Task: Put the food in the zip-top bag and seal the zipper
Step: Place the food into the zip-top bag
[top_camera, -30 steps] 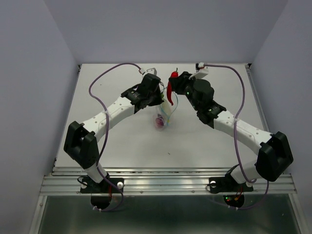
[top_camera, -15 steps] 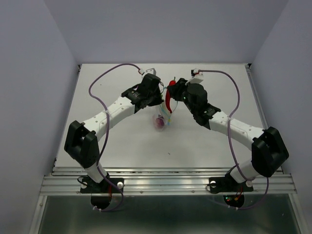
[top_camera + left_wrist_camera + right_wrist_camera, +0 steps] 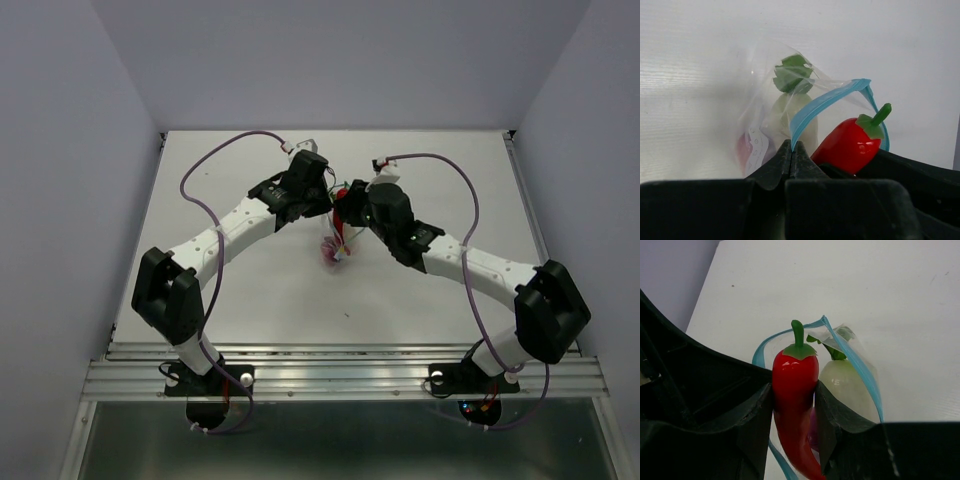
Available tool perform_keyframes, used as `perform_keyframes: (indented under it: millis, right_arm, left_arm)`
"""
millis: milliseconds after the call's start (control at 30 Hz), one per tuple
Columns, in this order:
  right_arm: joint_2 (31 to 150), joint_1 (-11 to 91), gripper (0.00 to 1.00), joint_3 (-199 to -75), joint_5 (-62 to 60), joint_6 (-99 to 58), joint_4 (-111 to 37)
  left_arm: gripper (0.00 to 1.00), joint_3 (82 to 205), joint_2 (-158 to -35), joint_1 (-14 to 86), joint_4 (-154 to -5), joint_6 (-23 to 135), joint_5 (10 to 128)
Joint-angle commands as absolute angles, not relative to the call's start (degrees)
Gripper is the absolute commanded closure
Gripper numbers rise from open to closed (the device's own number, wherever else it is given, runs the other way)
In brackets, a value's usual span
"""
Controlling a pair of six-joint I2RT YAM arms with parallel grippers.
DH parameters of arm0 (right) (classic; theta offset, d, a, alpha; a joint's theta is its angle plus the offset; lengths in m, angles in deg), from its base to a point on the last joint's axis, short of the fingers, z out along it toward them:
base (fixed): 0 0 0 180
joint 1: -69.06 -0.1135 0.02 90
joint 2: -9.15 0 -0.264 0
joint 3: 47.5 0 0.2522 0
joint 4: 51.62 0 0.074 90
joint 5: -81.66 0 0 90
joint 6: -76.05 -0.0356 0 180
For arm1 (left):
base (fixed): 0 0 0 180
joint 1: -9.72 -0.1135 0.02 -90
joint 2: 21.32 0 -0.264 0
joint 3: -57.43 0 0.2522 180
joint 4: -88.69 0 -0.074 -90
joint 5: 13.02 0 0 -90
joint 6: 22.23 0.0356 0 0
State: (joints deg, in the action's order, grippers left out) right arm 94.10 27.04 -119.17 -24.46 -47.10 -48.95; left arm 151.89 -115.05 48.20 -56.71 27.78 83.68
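Chili [image 3: 795,372] is clamped in right pincer [image 3: 794,405] at zip-top bag [image 3: 852,377] mouth.

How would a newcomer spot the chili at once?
On the table, find the clear bag in the middle. The chili is pinched in the right gripper at the bag's blue-edged mouth. It alone is glossy red and long; the radish beside it is white.

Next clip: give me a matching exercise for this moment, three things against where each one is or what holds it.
Things:
1. chili
2. radish
3. blue zipper strip

States:
A. pinched in the shut left jaws
B. gripped between the right jaws
C. inside the bag

Pairs: 1-B, 2-C, 3-A
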Motion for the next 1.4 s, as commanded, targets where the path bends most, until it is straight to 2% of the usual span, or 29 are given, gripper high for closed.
perform_keyframes:
  millis: [0,300,400,500,600,633,833,900,1000,1200,1367]
  right_arm:
    - [95.4,26.4,0.71,-120.8,-25.0,-45.5,-46.1]
    - [100.1,26.4,0.63,-126.6,-25.1,-45.2,-37.9]
    - [100.6,26.4,0.55,-127.7,-25.1,-45.4,-35.8]
    - [99.9,26.4,0.36,-129.2,-24.7,-44.9,-35.2]
    - [98.6,26.4,0.32,-130.3,-23.8,-44.2,-34.5]
    - [98.3,26.4,0.27,-130.4,-23.4,-44.2,-34.5]
    - [94.0,26.4,0.22,-131.0,-22.8,-42.9,-33.8]
    - [92.4,26.4,0.17,-130.9,-22.9,-42.5,-33.5]
    - [89.0,26.4,0.00,-129.3,-23.3,-42.3,-32.4]
    - [83.2,26.4,0.00,-125.0,-25.8,-42.6,-27.8]
    - [81.7,26.4,0.00,-124.3,-33.0,-41.1,-25.6]
  left_arm:
    - [1.00,151.9,-113.5,47.8,-57.9,27.2,84.9]
    - [1.00,151.5,-112.9,47.7,-58.6,27.6,85.2]
    - [1.00,151.4,-112.9,47.7,-58.9,28.0,84.7]
    - [1.00,151.3,-112.9,47.7,-59.2,28.2,84.4]
    - [1.00,151.1,-113.0,47.7,-59.4,28.4,84.0]
    - [1.00,151.0,-113.0,47.8,-59.6,28.5,83.8]
    - [1.00,150.4,-113.0,47.6,-59.6,28.2,83.9]
    - [1.00,150.4,-113.2,47.3,-59.7,28.0,83.7]
    - [1.00,150.3,-113.3,46.9,-59.5,27.5,83.2]
    - [1.00,149.1,-112.2,46.4,-61.5,29.5,80.9]
    - [1.00,148.5,-111.6,46.5,-64.2,37.0,77.4]
